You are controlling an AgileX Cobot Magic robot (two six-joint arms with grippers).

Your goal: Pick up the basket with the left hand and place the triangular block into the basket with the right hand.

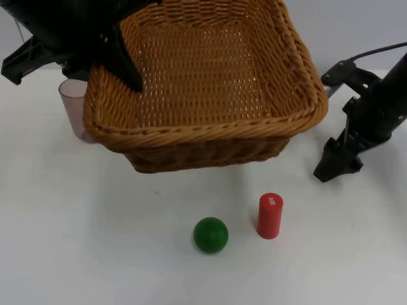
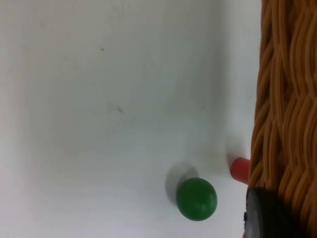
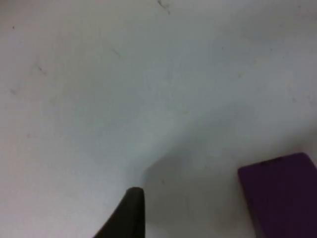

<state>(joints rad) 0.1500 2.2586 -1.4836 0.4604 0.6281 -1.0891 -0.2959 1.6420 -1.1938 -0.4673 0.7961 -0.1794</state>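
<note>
My left gripper [image 1: 129, 71] is shut on the left rim of a woven wicker basket [image 1: 210, 89], which hangs tilted above the table with nothing in it. In the left wrist view the basket's rim [image 2: 287, 99] runs along one side beside a black fingertip [image 2: 267, 218]. My right gripper [image 1: 336, 164] waits low over the table at the right, past the basket's right corner. A purple block [image 3: 282, 196] lies on the table close ahead of it in the right wrist view; I cannot make out its shape.
A green ball [image 1: 210, 234] [image 2: 196, 199] and an upright red cylinder [image 1: 269, 216] [image 2: 239, 168] stand on the white table in front of the basket. A translucent pinkish cup [image 1: 74, 107] stands at the left, partly behind the basket.
</note>
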